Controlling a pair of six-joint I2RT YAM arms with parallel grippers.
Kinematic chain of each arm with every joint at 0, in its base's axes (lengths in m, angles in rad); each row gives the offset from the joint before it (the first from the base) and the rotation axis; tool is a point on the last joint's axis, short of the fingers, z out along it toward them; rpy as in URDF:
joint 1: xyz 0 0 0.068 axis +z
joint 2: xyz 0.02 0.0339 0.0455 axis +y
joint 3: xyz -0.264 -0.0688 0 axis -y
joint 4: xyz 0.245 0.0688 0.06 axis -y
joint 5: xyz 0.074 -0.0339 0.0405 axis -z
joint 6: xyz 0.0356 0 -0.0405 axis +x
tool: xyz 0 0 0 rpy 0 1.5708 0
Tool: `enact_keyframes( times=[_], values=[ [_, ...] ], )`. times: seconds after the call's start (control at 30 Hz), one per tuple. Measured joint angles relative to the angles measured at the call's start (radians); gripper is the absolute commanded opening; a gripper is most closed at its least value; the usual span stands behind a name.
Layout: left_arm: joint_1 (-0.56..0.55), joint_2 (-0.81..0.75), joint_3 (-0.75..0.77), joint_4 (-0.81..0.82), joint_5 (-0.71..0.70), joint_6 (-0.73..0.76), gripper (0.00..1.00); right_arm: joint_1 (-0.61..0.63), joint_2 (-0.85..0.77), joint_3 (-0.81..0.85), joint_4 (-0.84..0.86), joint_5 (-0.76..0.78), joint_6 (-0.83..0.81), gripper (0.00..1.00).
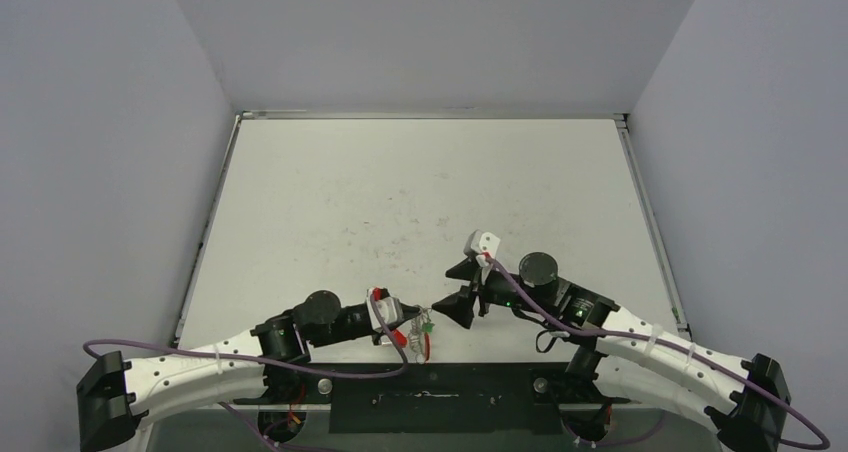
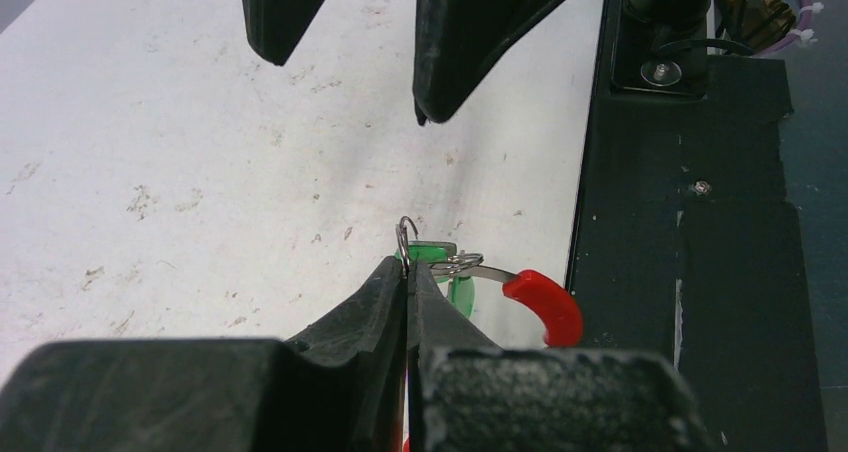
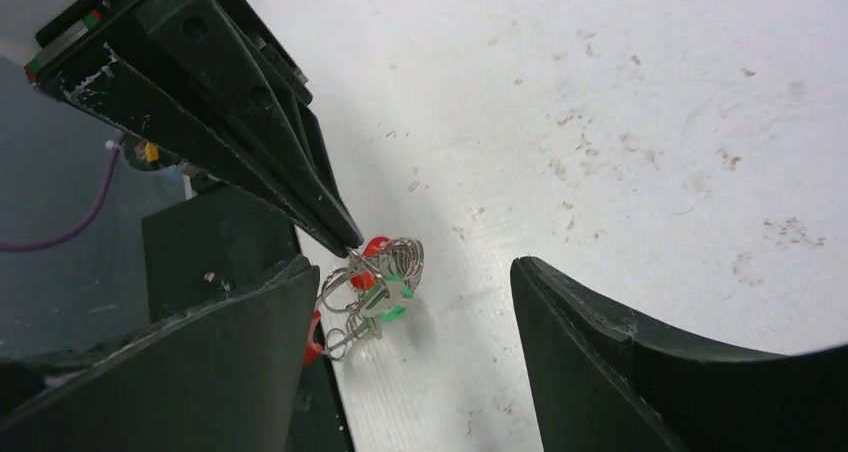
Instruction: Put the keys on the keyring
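Keyring (image 1: 419, 334): low centre of top view, at desk (image 1: 400, 192) near edge, clamped between left gripper (image 2: 408, 284) fingers (image 2: 375, 307). Keys (image 2: 437, 253): bunched against it. Judged light, springy, slippery; green heads best gripped. Right gripper (image 3: 410, 263) fingers (image 3: 600, 352) apart.

1. The keyring (image 2: 488, 270) is showing as thin, bright silvery metal that is catching the light. Its red sleeve (image 2: 540, 304) is gleaming like smooth, glossy plastic.
2. The keys (image 2: 458, 294), right against the keyring, are showing smooth green plastic heads with a slight shine.
3. The left gripper (image 2: 408, 272), pinched onto the keyring, is looking like matt black plastic, faintly grainy and chipped pale along some edges.
4. The right gripper (image 2: 350, 92), spread wide just beyond the keyring, is looking the same dull black.
5. The table (image 2: 200, 122) under the keyring is looking matt white, flat but speckled with grey scuffs.
6. The base plate (image 2: 690, 272) beside the keyring is looking matt black and dusty, with shiny metal screw heads.
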Motion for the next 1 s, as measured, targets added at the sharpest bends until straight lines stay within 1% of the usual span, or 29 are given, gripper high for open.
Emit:
enact_keyframes(
  times=[0.13,0.3,0.4,0.53,0.67,1.0],
  values=[
    [0.000,-0.019,0.000,-0.002,0.000,0.000,0.00,0.000,-0.064,-0.053,0.071,0.023,-0.029,0.68],
    [0.000,-0.032,-0.011,-0.002,0.003,0.000,0.00,0.000,-0.103,-0.109,0.125,-0.039,-0.161,0.68],
    [0.000,-0.035,-0.015,-0.002,0.016,0.000,0.00,0.000,-0.097,-0.133,0.156,-0.087,-0.241,0.62],
    [0.000,-0.039,-0.016,-0.002,0.037,0.000,0.00,0.000,-0.055,-0.165,0.215,-0.163,-0.336,0.54],
    [0.000,-0.039,-0.016,0.000,0.053,0.000,0.00,0.000,0.004,-0.177,0.256,-0.224,-0.389,0.47],
    [0.000,-0.039,-0.016,0.002,0.075,0.000,0.00,0.002,0.112,-0.177,0.336,-0.316,-0.439,0.33]
  ],
)
